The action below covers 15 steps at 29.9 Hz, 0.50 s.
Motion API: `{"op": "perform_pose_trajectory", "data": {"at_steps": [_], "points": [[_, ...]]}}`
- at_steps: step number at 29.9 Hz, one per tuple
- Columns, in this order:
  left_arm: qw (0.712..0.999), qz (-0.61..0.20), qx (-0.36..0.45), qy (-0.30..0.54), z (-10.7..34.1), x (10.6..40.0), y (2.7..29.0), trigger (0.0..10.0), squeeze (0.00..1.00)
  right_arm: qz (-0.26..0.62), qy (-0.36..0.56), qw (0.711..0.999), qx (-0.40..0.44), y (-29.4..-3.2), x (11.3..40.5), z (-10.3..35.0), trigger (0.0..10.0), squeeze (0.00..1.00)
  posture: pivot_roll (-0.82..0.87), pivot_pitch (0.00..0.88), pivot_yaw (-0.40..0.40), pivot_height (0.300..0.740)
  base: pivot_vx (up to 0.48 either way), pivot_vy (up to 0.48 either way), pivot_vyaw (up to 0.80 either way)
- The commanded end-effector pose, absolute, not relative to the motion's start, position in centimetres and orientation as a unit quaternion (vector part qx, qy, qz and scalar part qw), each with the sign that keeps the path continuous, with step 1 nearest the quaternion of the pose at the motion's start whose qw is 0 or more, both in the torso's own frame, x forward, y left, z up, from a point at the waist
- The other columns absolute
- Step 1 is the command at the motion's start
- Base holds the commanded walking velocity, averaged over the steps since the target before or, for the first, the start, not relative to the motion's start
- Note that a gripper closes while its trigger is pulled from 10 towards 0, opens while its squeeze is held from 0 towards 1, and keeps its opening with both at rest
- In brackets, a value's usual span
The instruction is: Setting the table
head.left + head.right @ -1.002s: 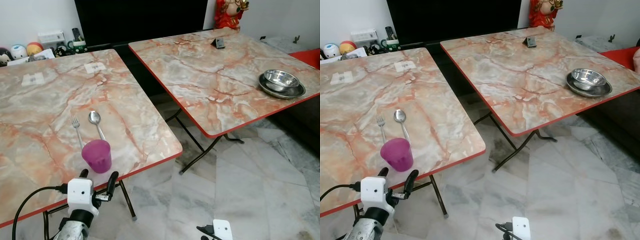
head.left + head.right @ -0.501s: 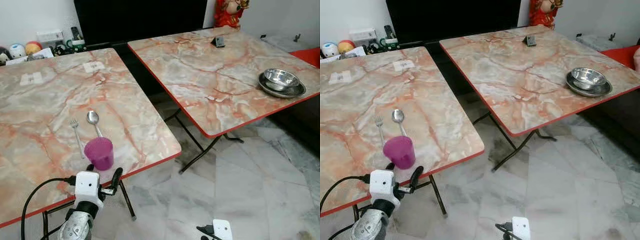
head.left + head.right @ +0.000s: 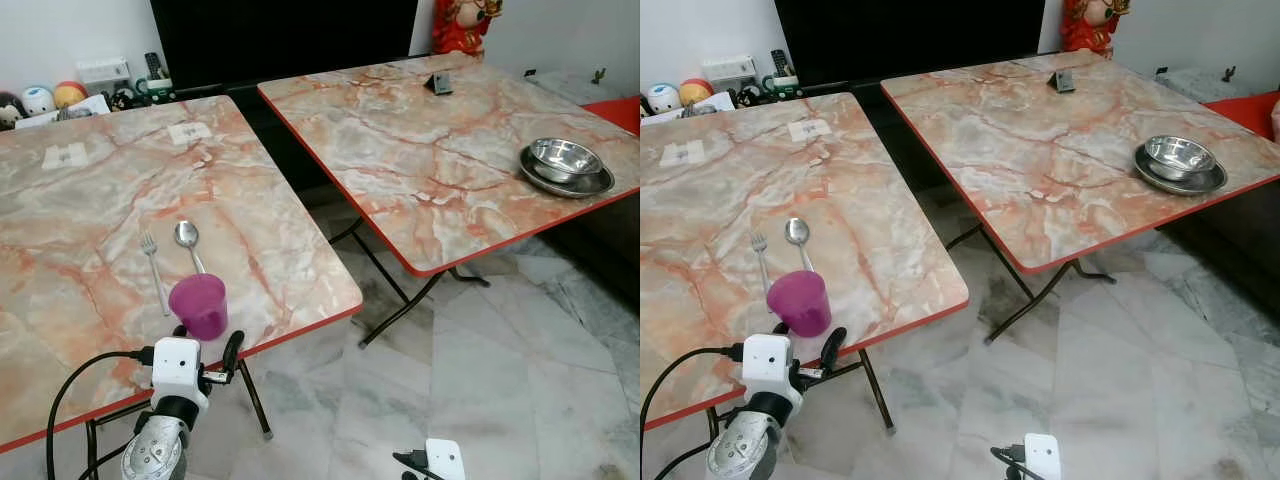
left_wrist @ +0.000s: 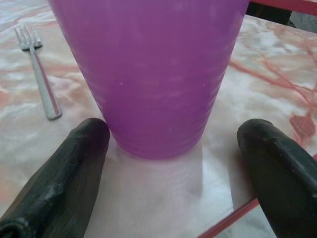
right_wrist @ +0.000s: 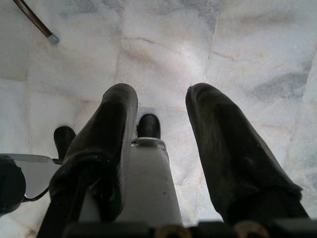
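Cup | lower left, by bench edge | left claw apart, flanking it for grip | right claw apart, idle

A red figurine stands beyond the far counter, small toys line the wall behind the near counter, over a pale marble floor.

Two folding tables with marbled orange tops and red edging are set side by side, the left table nearer, the right table farther. Black metal legs are seen beneath. The floor is laid with pale grey marble tiles. A white wall and a large dark screen are seen beyond.
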State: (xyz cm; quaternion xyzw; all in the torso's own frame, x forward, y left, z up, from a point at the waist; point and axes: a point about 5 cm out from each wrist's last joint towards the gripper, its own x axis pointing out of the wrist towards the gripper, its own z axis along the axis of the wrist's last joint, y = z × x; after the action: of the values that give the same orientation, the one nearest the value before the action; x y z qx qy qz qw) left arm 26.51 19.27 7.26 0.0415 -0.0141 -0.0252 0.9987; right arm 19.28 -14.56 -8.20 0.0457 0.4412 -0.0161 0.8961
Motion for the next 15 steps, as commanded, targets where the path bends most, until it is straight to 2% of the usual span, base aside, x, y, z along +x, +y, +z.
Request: {"op": "perform_pose_trajectory", "data": {"at_steps": [1,15], "points": [[0.999,-0.025,0.043,-0.010,7.06,26.68,19.16,10.0,0.00,-0.015,0.449,0.892,0.043,-14.56,18.81,-8.45,10.0,0.00,0.06,0.098,-0.023,0.740,0.000,0.000,0.00],[0.999,-0.011,0.029,-0.009,7.19,27.53,18.91,10.0,0.00,-0.013,0.451,0.892,0.041,-14.54,18.80,-8.46,10.0,0.00,0.06,0.098,-0.024,0.740,0.000,0.000,0.00]]}}
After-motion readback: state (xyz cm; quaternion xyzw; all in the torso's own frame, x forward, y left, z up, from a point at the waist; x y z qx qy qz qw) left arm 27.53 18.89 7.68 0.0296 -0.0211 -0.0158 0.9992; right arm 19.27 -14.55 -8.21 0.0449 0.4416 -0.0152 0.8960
